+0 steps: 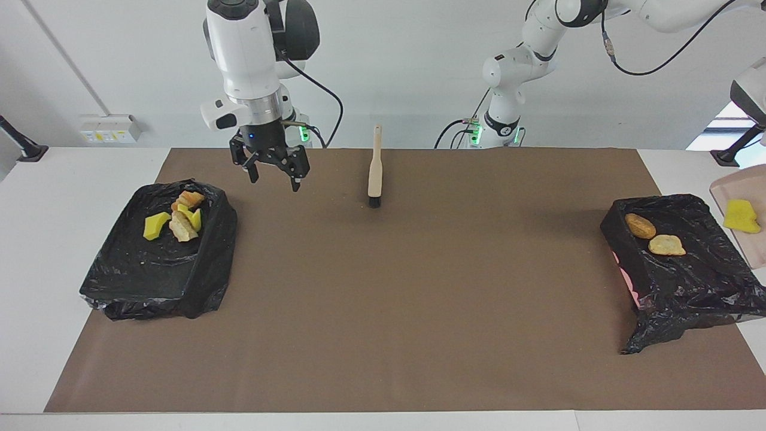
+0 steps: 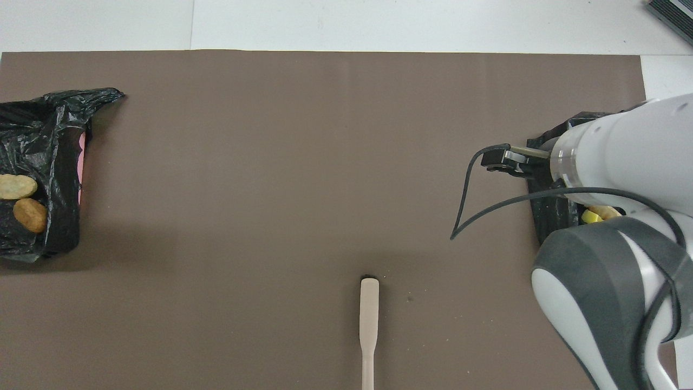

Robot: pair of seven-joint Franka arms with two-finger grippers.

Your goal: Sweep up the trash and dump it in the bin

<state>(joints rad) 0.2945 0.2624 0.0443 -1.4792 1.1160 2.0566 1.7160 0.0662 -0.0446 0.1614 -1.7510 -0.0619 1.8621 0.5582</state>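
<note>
Facing view: right gripper [image 1: 270, 173] hangs empty, fingers spread, over the mat [image 1: 383, 311] beside the bin [image 1: 161, 257] holding trash [image 1: 179, 218]; left gripper out of view, closed per its reading; dustpan [image 1: 742, 215] tilted above the other bin [image 1: 682, 269].

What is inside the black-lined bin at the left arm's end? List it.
Two tan bread-like pieces lie on the bin's black liner. A yellow chunk sits on the dustpan beside it, not inside. Whatever the liner's folds cover is hidden.
</note>
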